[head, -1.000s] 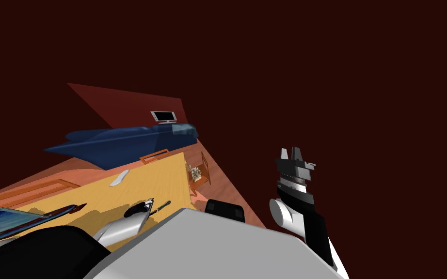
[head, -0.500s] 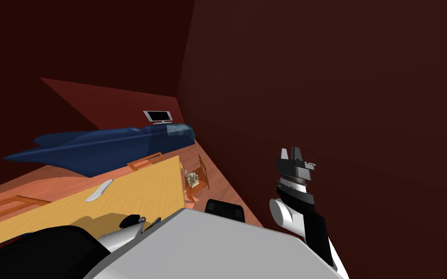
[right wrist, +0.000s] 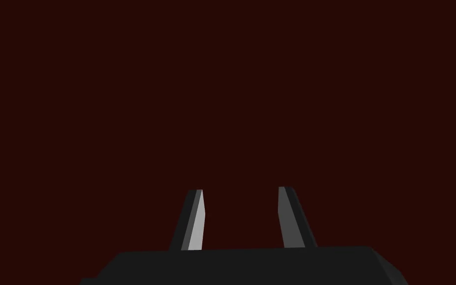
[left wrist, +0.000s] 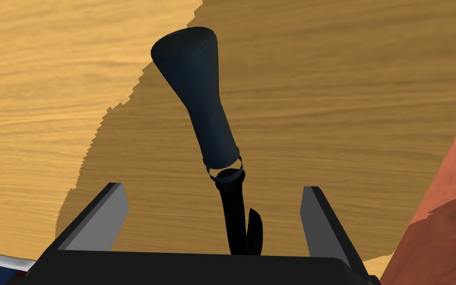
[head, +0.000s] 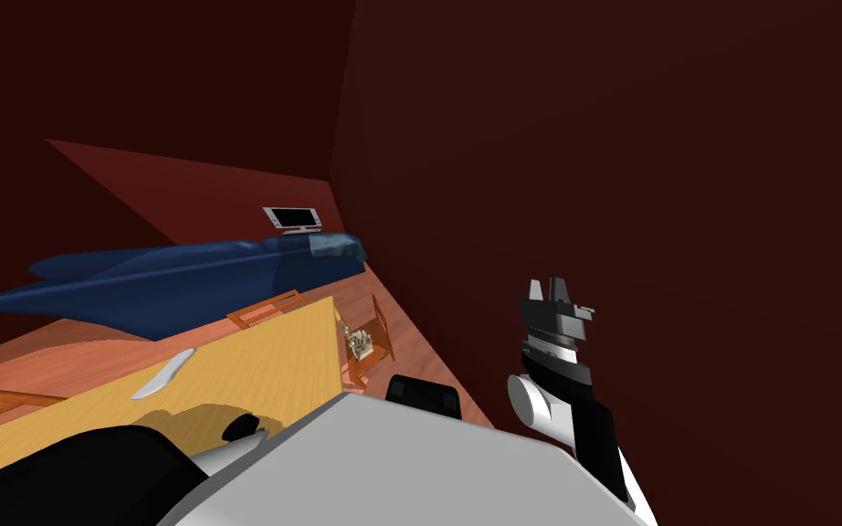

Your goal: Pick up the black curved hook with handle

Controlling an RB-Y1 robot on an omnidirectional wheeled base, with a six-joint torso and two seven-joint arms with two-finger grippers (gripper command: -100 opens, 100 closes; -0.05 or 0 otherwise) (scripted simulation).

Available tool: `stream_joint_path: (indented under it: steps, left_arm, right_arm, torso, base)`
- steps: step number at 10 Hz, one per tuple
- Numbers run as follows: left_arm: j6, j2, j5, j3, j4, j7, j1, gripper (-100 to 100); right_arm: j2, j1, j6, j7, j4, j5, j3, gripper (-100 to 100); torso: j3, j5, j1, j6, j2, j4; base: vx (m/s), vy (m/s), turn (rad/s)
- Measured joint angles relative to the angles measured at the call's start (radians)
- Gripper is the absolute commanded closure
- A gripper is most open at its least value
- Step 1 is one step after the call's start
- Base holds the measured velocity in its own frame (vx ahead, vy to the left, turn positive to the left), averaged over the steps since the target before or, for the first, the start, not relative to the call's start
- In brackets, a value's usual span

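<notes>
Right gripper [right wrist: 242, 189], thin grey fingers [right wrist: 196, 222] standing slightly apart

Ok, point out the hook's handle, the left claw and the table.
hook's handle [left wrist: 197, 94]: left wrist view, its wide dark end.
left claw [left wrist: 213, 187]: left wrist view, midway between open fingertips.
table [left wrist: 49, 74]: left wrist view, bare lit wood.

The hook [left wrist: 207, 114] lies on the table [left wrist: 345, 74], between the fingers [left wrist: 101, 217] of the left gripper [left wrist: 213, 188]. A chair [head: 371, 338] stands past the table's end.
</notes>
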Motion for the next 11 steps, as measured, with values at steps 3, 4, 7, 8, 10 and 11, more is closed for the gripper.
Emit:
stream_joint_path:
  steps: [3,4,7,8,10,11]
  left_arm:
    - [-0.04,-0.007,-0.013,-0.004,0.063,-0.004,-0.027,-100]
    - [-0.054,-0.008,-0.017,-0.005,0.084,-0.007,-0.035,-100]
    - [-0.073,-0.014,-0.024,-0.008,0.107,-0.008,-0.044,100]
    - [-0.074,-0.014,-0.024,-0.008,0.107,-0.009,-0.044,100]
    - [-0.078,-0.014,-0.023,-0.009,0.104,-0.01,-0.047,100]
    - [-0.077,-0.014,-0.023,-0.009,0.104,-0.01,-0.047,0]
  right_arm:
    - [0.0,0.0,0.0,0.0,0.0,0.0,0.0,0]
    - [0.0,0.0,0.0,0.0,0.0,0.0,0.0,0]
    - [0.0,0.0,0.0,0.0,0.0,0.0,0.0,0]
    - [0.0,0.0,0.0,0.0,0.0,0.0,0.0,0]
    - [0.0,0.0,0.0,0.0,0.0,0.0,0.0,0]
    - [0.0,0.0,0.0,0.0,0.0,0.0,0.0,0]
  torso:
    - [0.001,0.0,0.001,0.0,0.001,0.0]
    - [0.001,0.0,0.001,0.0,0.001,0.0]
    - [0.001,0.0,0.0,0.0,0.001,0.0]
    - [0.0,0.0,0.0,0.001,0.001,0.0]
    - [-0.002,0.0,0.001,-0.002,-0.001,-0.002]
    - [-0.002,0.001,0.002,-0.002,-0.001,-0.002]
  base:
    - [0.005,0.026,0.013]
    - [0.007,0.027,0.021]
    - [0.001,0.004,0.001]
    - [0.003,0.001,-0.026]
    - [0.0,0.0,0.0]
    - [0.0,0.0,0.0]
